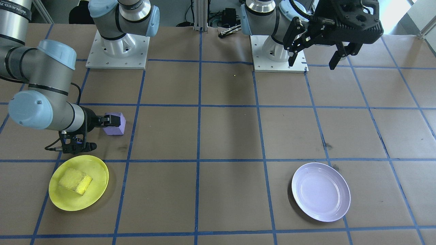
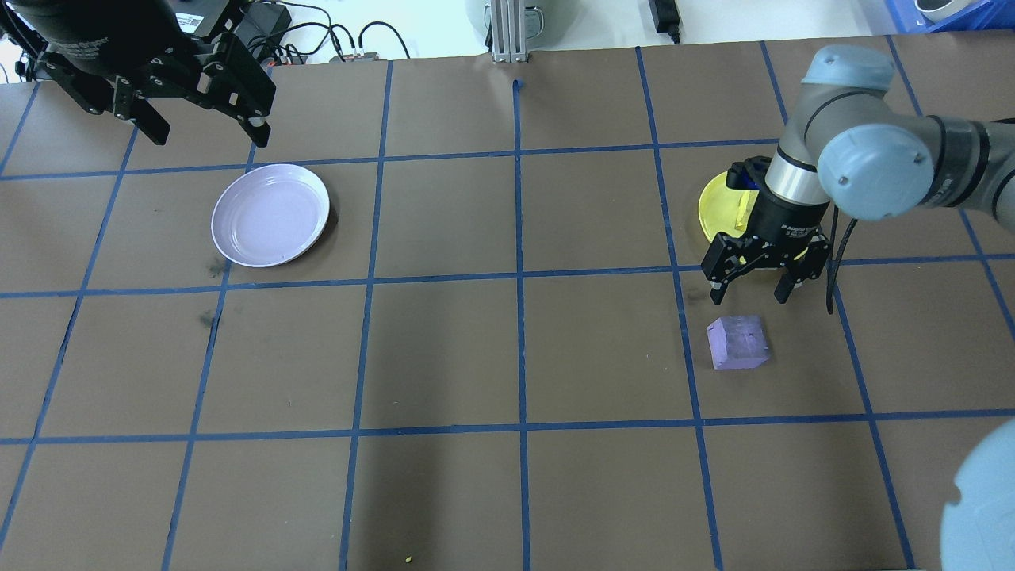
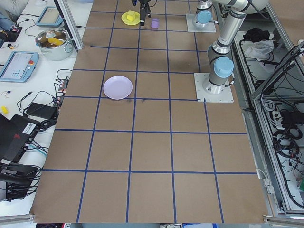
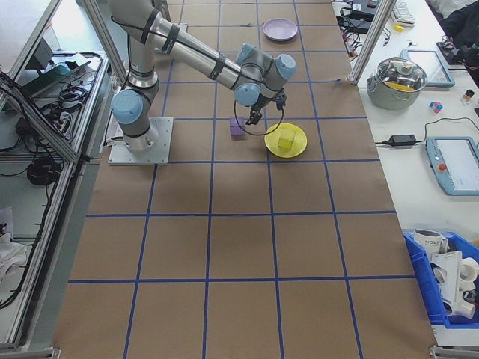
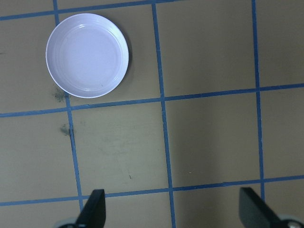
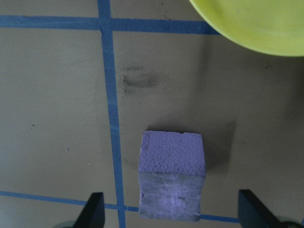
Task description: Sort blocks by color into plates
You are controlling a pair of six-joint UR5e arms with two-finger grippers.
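The purple block [image 2: 737, 342] sits on the brown table, and my right gripper [image 2: 749, 298] hangs open just above it. In the right wrist view the purple block [image 6: 173, 180] lies between the two spread fingers [image 6: 93, 212], which grip nothing. The yellow block [image 1: 75, 180] rests in the yellow plate [image 1: 63, 201], close beside the purple block [image 1: 118, 128]. My right wrist hides much of that yellow plate [image 2: 714, 208] from overhead. The lavender plate [image 2: 270, 214] holds nothing. My left gripper [image 2: 208, 136] is open and raised, back from the lavender plate [image 5: 87, 55].
Both arm bases [image 1: 117, 51] stand on white mounts at the robot's side of the table. Blue tape lines [image 2: 519, 277] divide the brown surface into squares. A side bench [image 3: 33, 57] beyond the far edge carries a pot, tablets and cables.
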